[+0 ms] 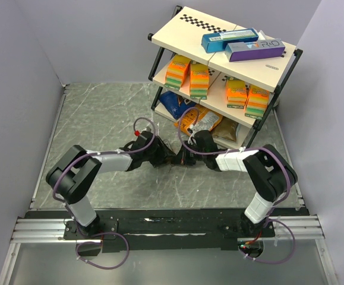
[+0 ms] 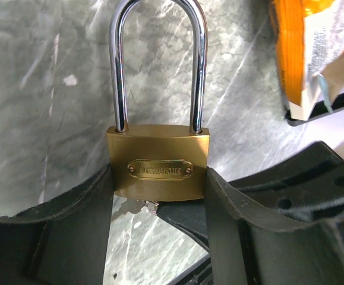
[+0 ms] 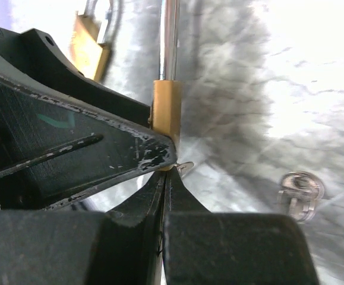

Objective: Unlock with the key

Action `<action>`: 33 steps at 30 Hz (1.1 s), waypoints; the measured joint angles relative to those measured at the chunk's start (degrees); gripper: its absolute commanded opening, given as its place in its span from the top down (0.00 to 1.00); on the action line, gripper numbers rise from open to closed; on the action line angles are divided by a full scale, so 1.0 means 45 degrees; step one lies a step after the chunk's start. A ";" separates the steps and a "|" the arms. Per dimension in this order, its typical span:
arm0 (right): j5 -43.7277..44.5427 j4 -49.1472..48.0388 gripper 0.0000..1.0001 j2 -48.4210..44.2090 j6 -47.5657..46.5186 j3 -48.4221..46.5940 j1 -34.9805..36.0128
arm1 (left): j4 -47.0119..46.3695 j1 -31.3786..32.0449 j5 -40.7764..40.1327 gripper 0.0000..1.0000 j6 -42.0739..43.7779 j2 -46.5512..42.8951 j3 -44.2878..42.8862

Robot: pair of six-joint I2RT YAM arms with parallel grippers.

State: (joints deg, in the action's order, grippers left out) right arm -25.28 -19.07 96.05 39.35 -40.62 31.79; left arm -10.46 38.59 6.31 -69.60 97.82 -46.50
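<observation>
Everything here turns on the bottom face of the brass padlock [image 2: 158, 148]. The left end effector [image 2: 158, 179] is clenched on the lock's body from both sides, with the silver shackle [image 2: 118, 71] pointing away from the wrist. The key [image 3: 185, 167] sits right at that bottom face, pinched between the closed fingers of the right end effector [image 3: 167, 176], so only a sliver of metal pokes out past the tips. From where the right arm comes in, the lock is straight ahead of its fingertips and touching them or nearly so. The lock's long axis runs on from the fingers towards the shackle. I can't tell whether the blade is seated in the keyway or only resting against the brass. From above, both arms reach low and inward over the marbled worktop [image 1: 100, 119], forearms nearly in line, meeting nose to nose in front of the shelf rack [image 1: 219, 53]. The right arm is the one that would have to twist. A second padlock [image 3: 90, 43] and a small key ring [image 3: 300, 193] lie off to either side.
</observation>
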 measured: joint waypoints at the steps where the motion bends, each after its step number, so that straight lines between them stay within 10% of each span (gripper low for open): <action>1: -0.0170 -0.0136 1.00 -0.0005 0.0097 0.0034 -0.0024 | -0.0117 0.0000 -0.0049 0.99 -0.0029 -0.0199 0.0194; 33: -0.2098 -0.1991 1.00 -0.0976 0.2414 0.0112 -0.0330 | -0.1350 -0.0214 -0.0947 0.99 -0.1054 -0.3886 0.2210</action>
State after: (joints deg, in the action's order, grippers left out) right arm -34.72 -28.03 91.66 50.22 -40.12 30.30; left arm -16.53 37.63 2.04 -74.35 80.34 -36.56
